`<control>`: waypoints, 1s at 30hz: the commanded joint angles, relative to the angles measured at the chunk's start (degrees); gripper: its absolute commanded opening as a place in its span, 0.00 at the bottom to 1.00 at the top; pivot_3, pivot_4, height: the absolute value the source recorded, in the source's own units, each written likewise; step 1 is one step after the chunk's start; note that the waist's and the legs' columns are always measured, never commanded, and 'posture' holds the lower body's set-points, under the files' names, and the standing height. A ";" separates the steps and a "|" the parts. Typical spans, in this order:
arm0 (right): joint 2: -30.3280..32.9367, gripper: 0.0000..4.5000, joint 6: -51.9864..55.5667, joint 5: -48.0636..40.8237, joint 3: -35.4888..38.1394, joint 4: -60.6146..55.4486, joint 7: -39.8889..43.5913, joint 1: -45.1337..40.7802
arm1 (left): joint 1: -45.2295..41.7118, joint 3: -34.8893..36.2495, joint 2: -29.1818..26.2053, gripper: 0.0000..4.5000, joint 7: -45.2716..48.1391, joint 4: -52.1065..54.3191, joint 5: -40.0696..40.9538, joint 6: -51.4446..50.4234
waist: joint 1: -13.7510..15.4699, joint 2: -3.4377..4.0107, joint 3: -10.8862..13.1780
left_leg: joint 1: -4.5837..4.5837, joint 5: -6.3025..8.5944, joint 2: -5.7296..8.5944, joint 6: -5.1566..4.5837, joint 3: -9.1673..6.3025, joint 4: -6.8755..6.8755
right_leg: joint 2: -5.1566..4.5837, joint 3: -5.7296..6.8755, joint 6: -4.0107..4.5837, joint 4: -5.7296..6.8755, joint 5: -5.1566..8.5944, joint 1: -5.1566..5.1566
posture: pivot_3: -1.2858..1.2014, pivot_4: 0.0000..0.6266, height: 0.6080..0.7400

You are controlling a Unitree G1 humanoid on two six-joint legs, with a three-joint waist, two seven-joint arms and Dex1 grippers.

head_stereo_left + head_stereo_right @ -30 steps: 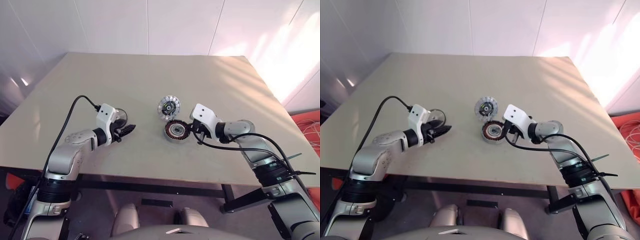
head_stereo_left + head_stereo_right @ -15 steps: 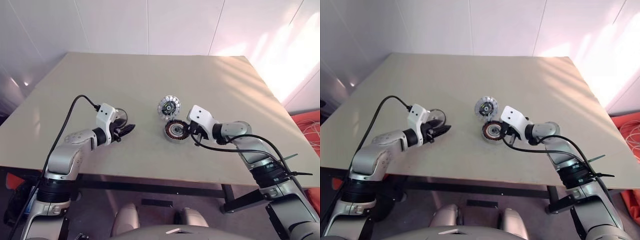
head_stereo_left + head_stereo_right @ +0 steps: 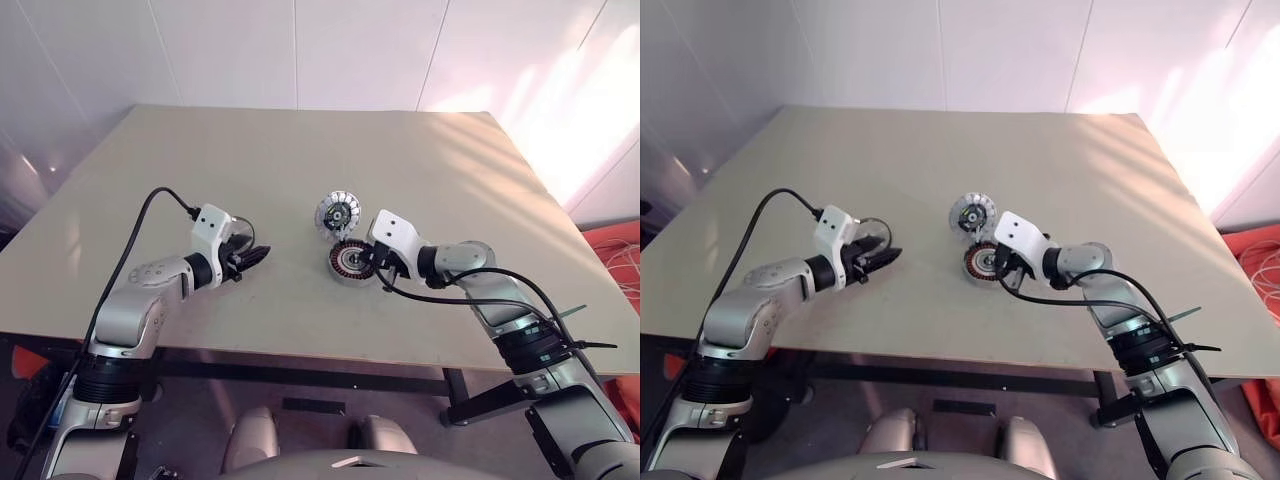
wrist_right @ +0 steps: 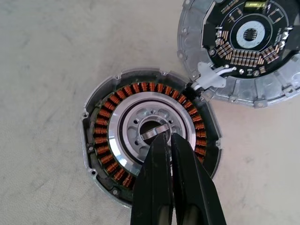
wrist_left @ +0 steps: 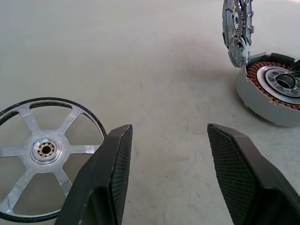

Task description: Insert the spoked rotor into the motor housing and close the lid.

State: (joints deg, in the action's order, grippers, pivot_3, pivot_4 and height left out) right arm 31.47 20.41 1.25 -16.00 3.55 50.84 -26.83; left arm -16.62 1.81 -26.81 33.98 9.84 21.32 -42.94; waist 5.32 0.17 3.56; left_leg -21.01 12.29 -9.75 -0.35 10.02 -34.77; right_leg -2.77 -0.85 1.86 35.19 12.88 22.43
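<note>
The motor housing (image 4: 101,136), a dark ring with coppery windings around a pale metal centre, lies flat mid-table (image 3: 350,262). My right gripper (image 4: 168,138) is shut with nothing in it, its tips over the housing's central bore. The lid (image 4: 243,42), a silver disc with a dark circuit face, leans open at the housing's far rim (image 3: 338,212), joined to it by a white connector. The spoked rotor (image 5: 45,149), a silver wheel with a dark rim, lies flat beside my left gripper (image 5: 168,133), which is open and empty above bare table, apart from the housing.
The beige table (image 3: 300,150) stretches wide beyond the parts, with a white wall behind it. Its front edge (image 3: 300,352) runs close under both arms. A black cable (image 3: 150,215) loops from the left wrist, another (image 3: 470,290) from the right.
My right gripper has edged slightly left, closer over the housing. The left arm, the rotor and the lid have stayed where they were.
</note>
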 commanded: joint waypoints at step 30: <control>-2.27 0.03 -2.16 0.65 0.06 2.02 -1.85 0.25 | -1.16 0.75 -1.07 0.60 0.08 0.16 -0.34 1.79 | -0.02 -0.01 0.00 | 0.01 -0.03 0.00 0.04 -0.01 0.00 | 0.00 0.00 0.00 0.03 0.00 0.00 | 0.52 0.00 1.00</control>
State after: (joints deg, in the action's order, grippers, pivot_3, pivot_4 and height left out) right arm 29.32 19.12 1.62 -16.14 5.42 49.41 -25.95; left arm -16.64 1.81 -27.09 34.13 9.15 21.17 -42.33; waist 5.31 0.16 3.55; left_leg -21.00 12.26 -9.75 -0.30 10.01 -34.77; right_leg -2.77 -0.85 1.86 35.22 12.88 22.43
